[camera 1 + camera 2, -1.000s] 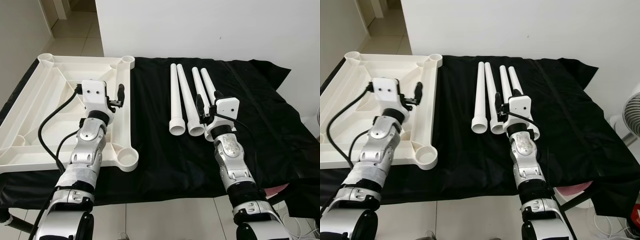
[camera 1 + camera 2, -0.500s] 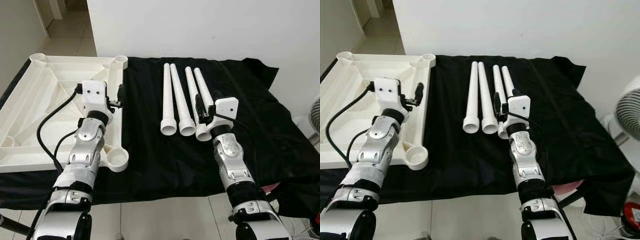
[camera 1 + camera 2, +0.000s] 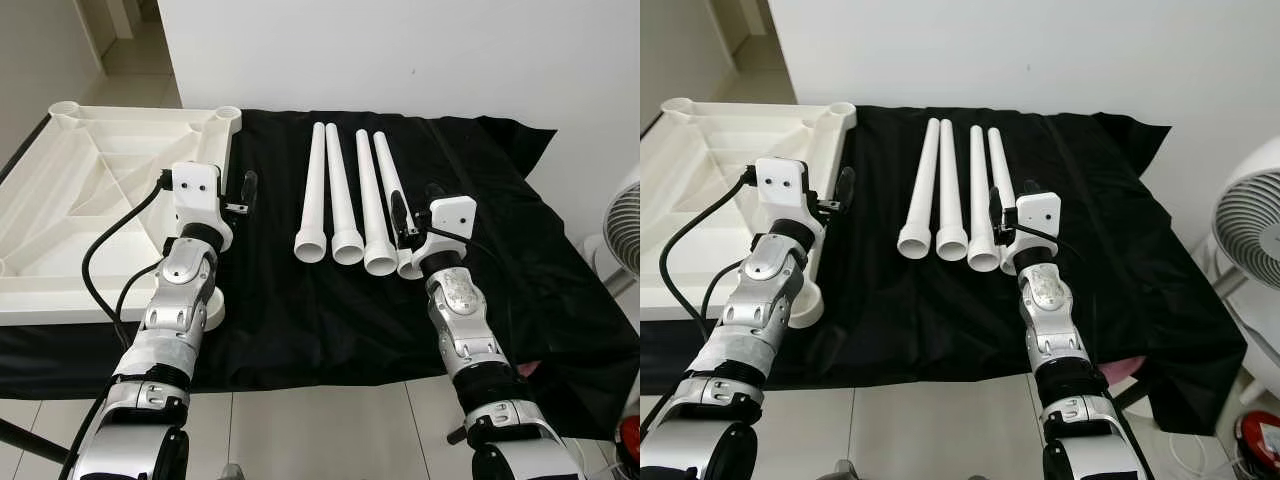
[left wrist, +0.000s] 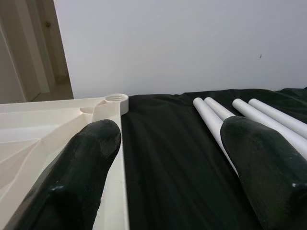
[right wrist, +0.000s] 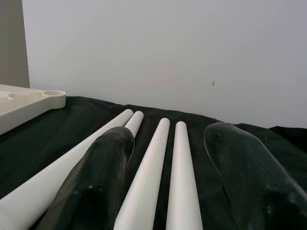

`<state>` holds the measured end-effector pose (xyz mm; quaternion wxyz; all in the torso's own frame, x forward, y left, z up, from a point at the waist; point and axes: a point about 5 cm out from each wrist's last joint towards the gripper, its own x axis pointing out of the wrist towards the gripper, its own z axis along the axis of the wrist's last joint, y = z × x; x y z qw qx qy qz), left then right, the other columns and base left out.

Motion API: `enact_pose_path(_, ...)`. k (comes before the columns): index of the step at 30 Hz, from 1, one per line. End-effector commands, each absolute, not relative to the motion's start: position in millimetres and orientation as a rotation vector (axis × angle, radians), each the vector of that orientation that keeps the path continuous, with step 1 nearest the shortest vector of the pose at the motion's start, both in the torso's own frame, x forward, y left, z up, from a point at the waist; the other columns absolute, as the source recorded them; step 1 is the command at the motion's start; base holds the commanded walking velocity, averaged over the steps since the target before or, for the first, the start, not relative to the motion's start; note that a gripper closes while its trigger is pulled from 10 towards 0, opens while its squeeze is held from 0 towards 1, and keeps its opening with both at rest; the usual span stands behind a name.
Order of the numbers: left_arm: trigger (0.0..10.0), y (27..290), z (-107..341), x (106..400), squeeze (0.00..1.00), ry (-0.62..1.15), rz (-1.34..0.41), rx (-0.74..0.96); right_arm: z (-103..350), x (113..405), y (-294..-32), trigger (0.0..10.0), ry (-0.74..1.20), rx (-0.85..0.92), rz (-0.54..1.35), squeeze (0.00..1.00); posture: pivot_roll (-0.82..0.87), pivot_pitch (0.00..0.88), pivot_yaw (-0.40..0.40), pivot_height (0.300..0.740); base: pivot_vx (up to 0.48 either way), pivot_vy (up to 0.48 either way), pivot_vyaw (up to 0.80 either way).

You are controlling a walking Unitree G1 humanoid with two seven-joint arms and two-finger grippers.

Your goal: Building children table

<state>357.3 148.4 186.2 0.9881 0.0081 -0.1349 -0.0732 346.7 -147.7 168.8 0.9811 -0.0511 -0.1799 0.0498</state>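
Because the four white legs (image 3: 348,200) at mid-frame look light, stiff and smooth, gripping near the wide socket end seems safest. The upturned tabletop (image 3: 90,210) lies upper left. Both the left tool (image 3: 242,190) and right tool (image 3: 412,215) are open, empty, over a black-clothed table (image 3: 500,200) by a white wall (image 3: 400,50).
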Motion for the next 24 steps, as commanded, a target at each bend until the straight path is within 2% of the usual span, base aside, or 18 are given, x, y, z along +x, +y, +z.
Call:
enact_pose_path(1, 10.0, 150, 189, 356, 0.00, -0.279, -0.149, 0.022, 162, 354, -161, 10.0, -0.274, -0.067, 0.017, 0.00, 0.00, 0.000, -0.006, 0.740, 0.000, 0.000, 0.00)
enact_pose_path(3, 10.0, 149, 190, 355, 0.00, -0.281, -0.158, 0.023, 152, 358, -173, 10.0, -0.185, -0.051, -0.053, 0.00, 0.00, 0.000, -0.004, 0.740, 0.000, 0.000, 0.00)
enact_pose_path(9, 10.0, 148, 190, 354, 0.00, -0.273, -0.171, 0.025, 145, 362, -188, 10.0, -0.111, -0.033, -0.123, 0.00, 0.00, 0.000, -0.004, 0.740, 0.000, 0.000, 0.00)
enact_pose_path(17, 10.0, 147, 192, 352, 0.00, -0.269, -0.175, 0.028, 129, 363, -188, 10.0, 0.041, -0.047, -0.048, 0.00, 0.01, 0.000, -0.013, 0.740, 0.000, 0.000, 0.00)
enact_pose_path(23, 10.0, 147, 192, 350, 0.00, -0.267, -0.170, 0.028, 121, 360, -186, 10.0, 0.068, -0.063, -0.003, 0.00, 0.00, 0.000, -0.017, 0.740, 0.000, 0.000, 0.00)
enact_pose_path(24, 10.0, 147, 191, 350, 0.00, -0.266, -0.168, 0.025, 120, 358, -184, 10.0, 0.071, -0.043, 0.027, 1.00, 0.00, 0.000, -0.016, 0.740, 0.000, 0.000, 0.00)
